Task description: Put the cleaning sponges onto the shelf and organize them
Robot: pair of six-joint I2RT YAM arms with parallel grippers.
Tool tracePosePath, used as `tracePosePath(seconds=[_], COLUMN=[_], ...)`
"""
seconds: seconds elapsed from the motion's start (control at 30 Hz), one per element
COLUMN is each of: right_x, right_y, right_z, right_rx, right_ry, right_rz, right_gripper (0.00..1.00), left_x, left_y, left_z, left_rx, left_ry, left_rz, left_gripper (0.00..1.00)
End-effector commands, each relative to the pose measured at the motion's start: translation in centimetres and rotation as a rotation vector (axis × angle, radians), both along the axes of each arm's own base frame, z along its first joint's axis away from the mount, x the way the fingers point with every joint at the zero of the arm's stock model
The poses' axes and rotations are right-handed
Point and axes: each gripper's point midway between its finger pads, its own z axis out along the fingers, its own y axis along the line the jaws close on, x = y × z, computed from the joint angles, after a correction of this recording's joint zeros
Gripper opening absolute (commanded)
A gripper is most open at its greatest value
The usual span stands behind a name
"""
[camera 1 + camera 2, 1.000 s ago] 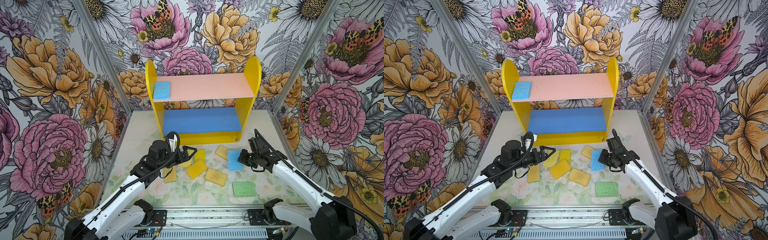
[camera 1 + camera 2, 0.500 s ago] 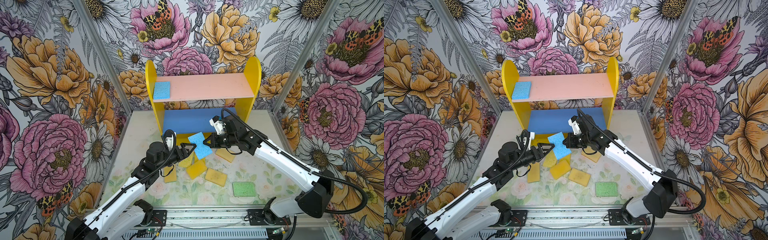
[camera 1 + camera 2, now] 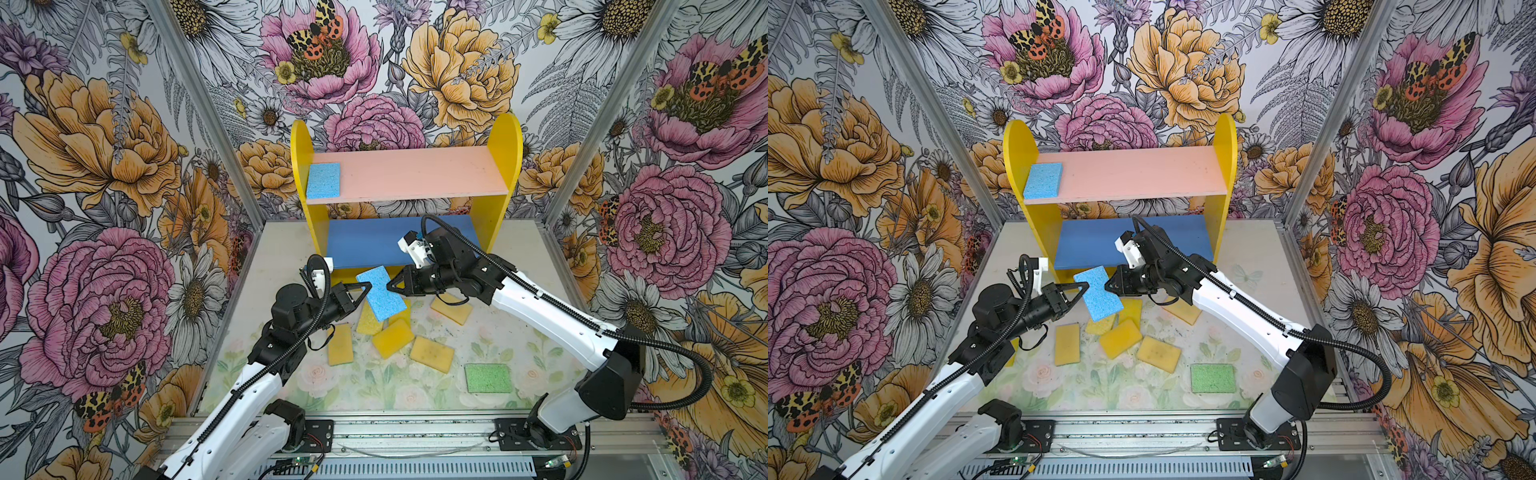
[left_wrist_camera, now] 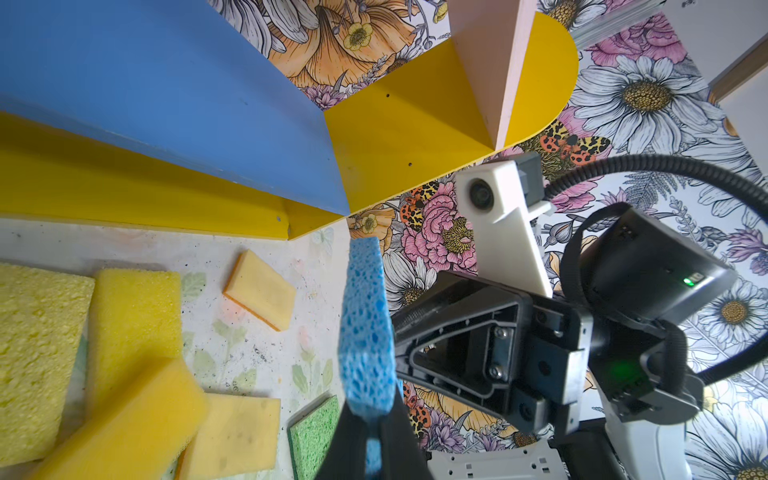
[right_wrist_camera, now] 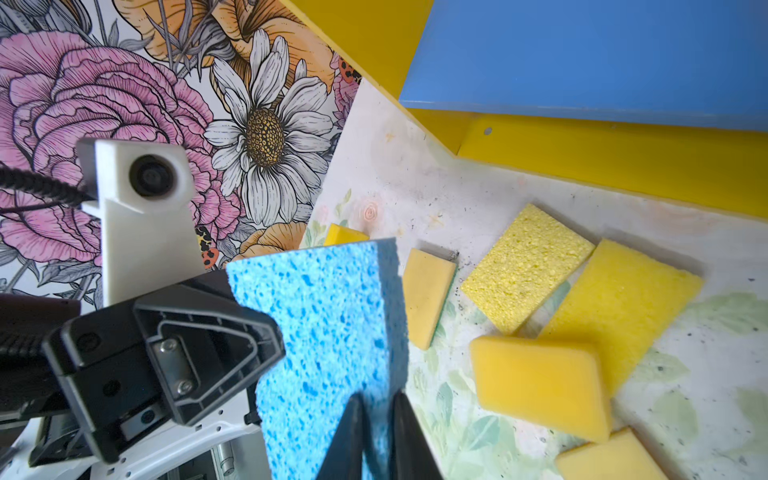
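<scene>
A light blue sponge (image 3: 380, 293) hangs in the air in front of the shelf (image 3: 415, 174), tilted, above the yellow sponges. My left gripper (image 3: 365, 290) is shut on its left edge; the left wrist view shows the sponge (image 4: 365, 332) pinched thin between the fingertips. My right gripper (image 3: 390, 286) holds the opposite edge, its narrow jaws on either side of the sponge (image 5: 324, 332) in the right wrist view. A second blue sponge (image 3: 323, 180) lies flat at the left end of the pink upper board. Several yellow sponges (image 3: 392, 337) and a green one (image 3: 488, 377) lie on the table.
The blue lower board (image 3: 365, 245) of the shelf is bare, with the right arm's wrist in front of its right half. The yellow sponges cluster just below the two grippers; one (image 3: 451, 309) lies under the right arm. Flowered walls close in on three sides.
The right arm lifted the blue sponge off the table and carried it left to the middle. The left gripper, open before, has closed on the sponge's other edge.
</scene>
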Motion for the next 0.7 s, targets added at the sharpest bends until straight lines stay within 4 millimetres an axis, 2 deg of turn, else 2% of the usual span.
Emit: tracePosePath(seconds=[0.0, 0.1, 0.23, 0.47, 0.67], right_x=[-0.3, -0.6, -1.3, -1.5, -1.3], right_y=[0.8, 0.3, 0.2, 0.7, 1.1], right_z=[2.5, 2.5, 3.0, 3.3, 3.0], right_rx=[0.060, 0.071, 0.093, 0.109, 0.111], right_ry=[-0.053, -0.054, -0.062, -0.062, -0.055], right_rz=[0.044, 0.070, 0.116, 0.146, 0.147], right_gripper=[0.31, 0.44, 0.51, 0.52, 0.49], left_x=[0.2, 0.5, 0.8, 0.9, 0.6], left_y=[0.5, 1.3, 2.0, 2.6, 2.6], left_z=[0.7, 2.1, 3.3, 5.2, 5.6], left_rx=[-0.023, -0.059, -0.075, -0.131, -0.138], left_ry=[-0.027, -0.046, -0.050, -0.075, -0.082], left_rz=[-0.027, -0.046, -0.089, -0.122, -0.135], left_gripper=[0.00, 0.00, 0.00, 0.00, 0.00])
